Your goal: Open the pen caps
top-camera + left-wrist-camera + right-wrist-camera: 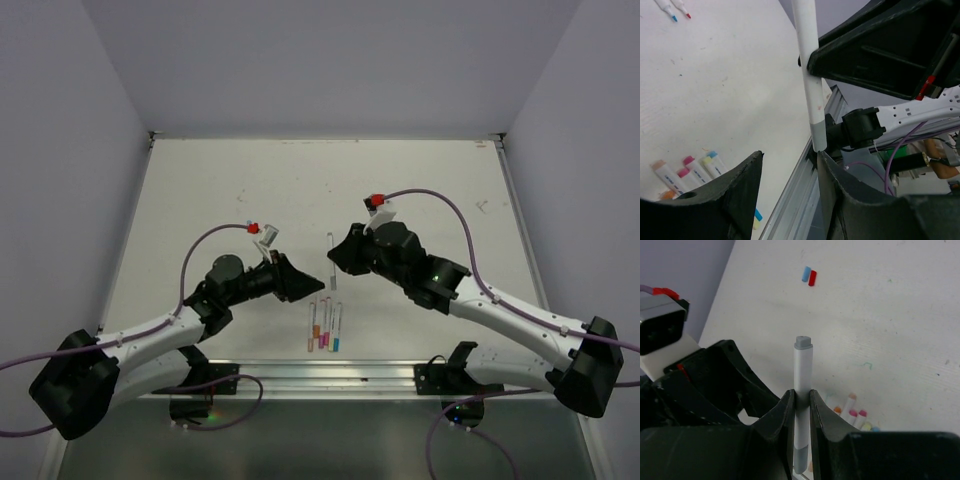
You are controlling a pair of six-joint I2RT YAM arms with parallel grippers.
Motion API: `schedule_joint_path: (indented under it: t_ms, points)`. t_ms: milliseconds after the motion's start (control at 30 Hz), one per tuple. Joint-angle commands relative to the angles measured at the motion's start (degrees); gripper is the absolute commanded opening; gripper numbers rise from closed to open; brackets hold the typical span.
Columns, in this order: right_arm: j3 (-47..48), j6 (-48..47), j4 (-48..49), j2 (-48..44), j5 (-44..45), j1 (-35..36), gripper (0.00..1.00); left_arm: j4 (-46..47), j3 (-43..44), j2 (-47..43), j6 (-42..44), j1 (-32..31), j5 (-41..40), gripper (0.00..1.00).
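My right gripper (801,392) is shut on a white pen with grey ends (802,365) and holds it roughly level above the table, as the top view (332,262) also shows. My left gripper (790,155) is open. The pen's front grey cap (818,136) sits at the tip of its right finger (840,185), not clamped. Several white pens with orange, pink, yellow and blue ends (323,328) lie side by side near the front rail; they also show in the left wrist view (687,172). A loose blue cap (806,273) and a red cap (813,277) lie on the table.
A metal rail (330,372) runs along the table's near edge. Two thin white items with blue and red tips (675,9) lie farther off. Purple cables (455,210) loop over both arms. Grey walls close in the table on three sides.
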Motion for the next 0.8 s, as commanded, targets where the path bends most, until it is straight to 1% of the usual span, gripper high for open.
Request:
schedule_joint_path:
  t_ms: [0,133,233,533,633,667,767]
  points:
    - [-2.0,1.9,9.6,-2.5,-0.3,0.1,0.00,5.2,1.6,1.2,-2.0,-2.3,-2.1,0.50]
    - [-2.3,2.2,9.8,-3.1,0.0,0.2,0.00,8.9,1.1,2.1,-3.9,-4.0,-4.1,0.50]
    - [-3.1,2.4,9.9,-3.2,-0.1,0.1,0.00,12.0,1.2,3.5,-4.7,-5.1,-4.0,0.51]
    - [-5.4,3.7,14.2,-3.5,-0.5,0.2,0.00,12.3,3.5,6.5,-4.8,-6.7,-4.5,0.50]
    - [-5.7,3.8,14.5,-3.5,-0.4,0.1,0.00,12.0,3.9,6.5,-4.8,-7.0,-5.1,0.45]
    - [-5.7,3.9,14.7,-3.4,-0.3,0.2,0.00,12.0,4.0,6.7,-4.8,-7.2,-5.1,0.41]
    - [-6.4,4.2,15.3,-3.8,-0.3,0.2,0.00,11.5,4.5,7.2,-5.1,-7.4,-5.2,0.34]
